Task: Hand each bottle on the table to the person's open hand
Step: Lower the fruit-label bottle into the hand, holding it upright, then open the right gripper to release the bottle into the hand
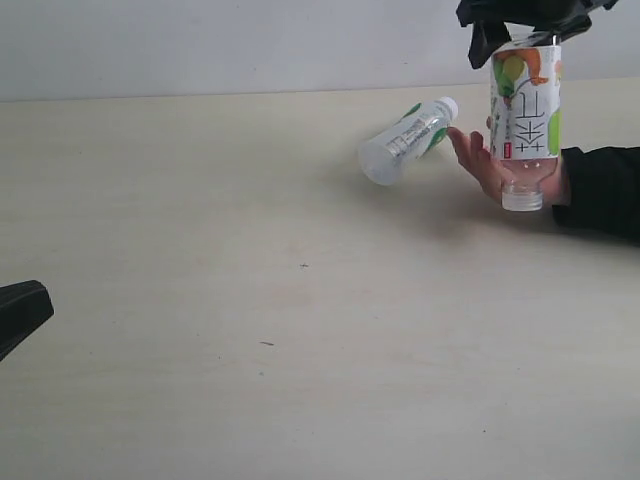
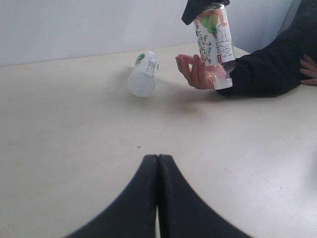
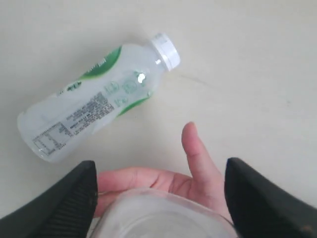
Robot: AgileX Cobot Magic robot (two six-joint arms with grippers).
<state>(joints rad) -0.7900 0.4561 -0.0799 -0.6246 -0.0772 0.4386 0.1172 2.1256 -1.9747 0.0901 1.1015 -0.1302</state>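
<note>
The wider bottle [image 1: 525, 100] with the white, green and orange label hangs upside down, its white cap down at the person's open hand [image 1: 480, 160]. My right gripper [image 1: 525, 25] is shut on its base from above; in the right wrist view the clear base [image 3: 163, 213] fills the space between the fingers [image 3: 74, 198], above the palm [image 3: 198, 158]. The clear bottle with white-green label [image 1: 405, 140] lies on its side on the table [image 1: 300, 330], just left of the hand. My left gripper [image 2: 158, 158] is shut and empty, raised at the near left. The yellow and red-label bottles are out of view.
The person's black sleeve [image 1: 600, 185] lies along the table's right side, and a second hand [image 2: 309, 69] rests behind it. A pale wall [image 1: 200, 45] runs along the table's far edge. The left gripper's tip [image 1: 20, 310] pokes in at the left edge.
</note>
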